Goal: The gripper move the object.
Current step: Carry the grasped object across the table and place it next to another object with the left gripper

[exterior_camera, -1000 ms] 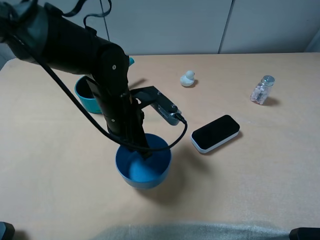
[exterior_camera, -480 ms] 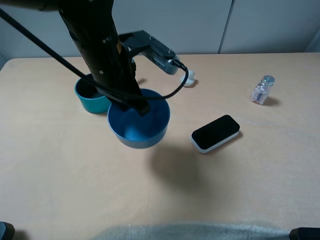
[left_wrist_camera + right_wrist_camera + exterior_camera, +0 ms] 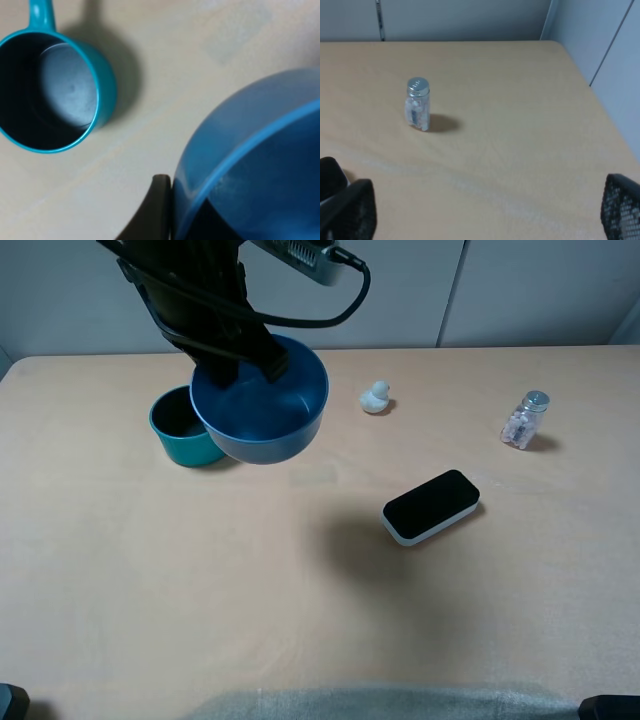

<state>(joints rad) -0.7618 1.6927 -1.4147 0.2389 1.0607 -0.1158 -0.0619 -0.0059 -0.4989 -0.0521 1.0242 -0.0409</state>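
The blue bowl (image 3: pixel 262 410) hangs in the air, tilted, above the table's back left, partly in front of the teal saucepan (image 3: pixel 180 428). My left gripper (image 3: pixel 268 362) is shut on the bowl's far rim, one finger inside and one outside. The left wrist view shows the bowl (image 3: pixel 250 150) close up with a dark finger (image 3: pixel 156 210) against its outer wall, and the saucepan (image 3: pixel 50 90) on the table below. My right gripper (image 3: pixel 487 200) is held high above the table, its fingers wide apart with nothing between them.
A black and white slab-shaped device (image 3: pixel 430 506) lies right of centre. A small white duck (image 3: pixel 376 398) and a small glass jar with a metal lid (image 3: pixel 525 420) stand further back. The jar (image 3: pixel 417 104) also shows in the right wrist view. The bowl's shadow falls on the tabletop near the middle.
The left arm has lifted the bowl off the table and carried it up and toward the back left, beside the saucepan. Nothing else has moved.
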